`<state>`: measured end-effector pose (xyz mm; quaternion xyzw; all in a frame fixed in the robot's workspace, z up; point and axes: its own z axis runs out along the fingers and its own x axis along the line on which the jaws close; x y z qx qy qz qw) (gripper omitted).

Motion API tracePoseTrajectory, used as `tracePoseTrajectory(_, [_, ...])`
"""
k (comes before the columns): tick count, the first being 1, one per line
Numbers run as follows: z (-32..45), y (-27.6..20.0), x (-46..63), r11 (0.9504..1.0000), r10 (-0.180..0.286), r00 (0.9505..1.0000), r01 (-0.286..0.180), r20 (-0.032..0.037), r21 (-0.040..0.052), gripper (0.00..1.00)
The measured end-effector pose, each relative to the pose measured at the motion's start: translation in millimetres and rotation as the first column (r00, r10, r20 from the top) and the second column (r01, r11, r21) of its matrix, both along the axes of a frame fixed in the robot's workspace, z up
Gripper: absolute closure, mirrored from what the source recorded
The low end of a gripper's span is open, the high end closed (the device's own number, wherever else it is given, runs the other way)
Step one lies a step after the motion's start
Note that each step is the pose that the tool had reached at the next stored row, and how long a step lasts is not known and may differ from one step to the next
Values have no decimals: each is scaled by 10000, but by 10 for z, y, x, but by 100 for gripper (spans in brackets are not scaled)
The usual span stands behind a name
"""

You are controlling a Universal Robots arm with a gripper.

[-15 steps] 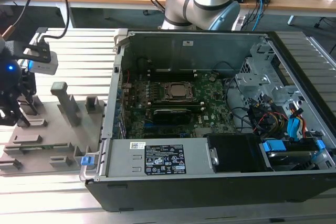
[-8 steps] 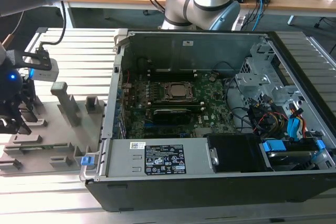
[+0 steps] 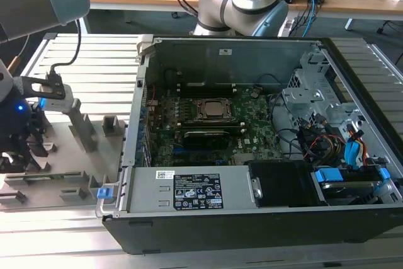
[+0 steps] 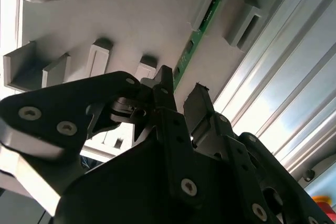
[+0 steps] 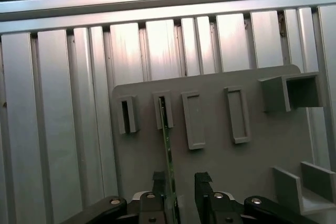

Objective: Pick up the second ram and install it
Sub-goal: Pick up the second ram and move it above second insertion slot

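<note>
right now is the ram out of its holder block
No, the second ram sits slotted in the holder block, one end inside the open pincer.

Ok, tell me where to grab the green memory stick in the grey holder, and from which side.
Pinch the memory stick across its two flat faces, on the bare stretch outside the slotted block, coming from above. It stands on edge in the grey holder, thin edge up; the open gripper straddles it.
</note>
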<state>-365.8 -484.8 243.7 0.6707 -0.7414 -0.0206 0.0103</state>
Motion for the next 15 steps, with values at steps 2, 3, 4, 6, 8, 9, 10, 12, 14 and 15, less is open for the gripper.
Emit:
tracePoseTrajectory(2, [-52, -2, 0, 10000, 2, 10000, -2, -1, 0, 64])
tracePoseTrajectory(3, [-71, -2, 0, 10000, 3, 10000, -3, 0, 0, 64])
tracePoseTrajectory(4, [-91, -3, 0, 10000, 3, 10000, -3, -1, 0, 64])
tracePoseTrajectory(6, [-126, -4, 0, 10000, 5, 10000, -5, -1, 0, 64])
tracePoseTrajectory(8, [-212, -7, 0, 10000, 10, 10000, -10, 0, 0, 64])
tracePoseTrajectory(9, [-245, -9, 0, 10000, 14, 10000, -14, 0, 0, 64])
tracePoseTrajectory(10, [-262, -10, 0, 10000, 17, 10000, -17, -1, 0, 64])
tracePoseTrajectory(12, [-320, -21, 1, 10000, 33, 10000, -33, -1, 0, 64])
tracePoseTrajectory(14, [-385, -62, 0, 10000, 65, 10000, -65, -1, 0, 64])
tracePoseTrajectory(15, [-428, -74, -1, 10000, 80, 10000, -80, 0, 0, 64])
